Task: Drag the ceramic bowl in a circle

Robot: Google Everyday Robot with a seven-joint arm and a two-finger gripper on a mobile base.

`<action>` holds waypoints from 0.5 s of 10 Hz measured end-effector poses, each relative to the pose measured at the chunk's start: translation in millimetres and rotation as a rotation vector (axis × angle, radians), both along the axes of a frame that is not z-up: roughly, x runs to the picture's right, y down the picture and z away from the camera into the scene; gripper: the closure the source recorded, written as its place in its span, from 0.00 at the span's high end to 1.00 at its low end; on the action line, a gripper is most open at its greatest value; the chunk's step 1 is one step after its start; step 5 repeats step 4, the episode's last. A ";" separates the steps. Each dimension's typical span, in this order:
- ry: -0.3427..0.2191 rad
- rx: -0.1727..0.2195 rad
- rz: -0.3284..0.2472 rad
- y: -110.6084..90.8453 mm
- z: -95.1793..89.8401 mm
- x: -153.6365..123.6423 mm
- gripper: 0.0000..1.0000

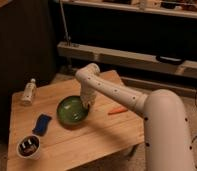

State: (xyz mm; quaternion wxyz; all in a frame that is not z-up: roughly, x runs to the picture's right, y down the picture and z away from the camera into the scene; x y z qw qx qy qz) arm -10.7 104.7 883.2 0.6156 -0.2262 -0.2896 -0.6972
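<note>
My hand hangs down from the bent end of my white arm and meets the ceramic bowl at its right rim, the side nearest my arm. Whether it pinches the rim or only presses on it I cannot tell.

The ceramic bowl sits flat on the wooden desk, spreading out to the left of my hand and slightly toward the front edge. Its glossy green inside faces up.

Further left of my hand, past the bowl, a blue object lies flat on the desk, close to the bowl's left edge but apart from it. Beyond that, toward the front left corner and well away from my hand, stands a small white cup with a dark inside. Far to the left and behind my hand, near the back left corner, a small pale bottle lies on its side.

To the right of my hand, on the other side from the bowl, a thin orange object lies on the desk just under my arm.

Behind the desk, a long metal rail runs across in front of dark shelving.
</note>
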 end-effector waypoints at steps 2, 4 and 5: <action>0.019 -0.006 0.024 13.6 -14.0 41.3 0.00; 0.007 -0.037 0.036 46.3 -34.5 73.7 0.00; 0.007 -0.037 0.036 46.3 -34.5 73.7 0.00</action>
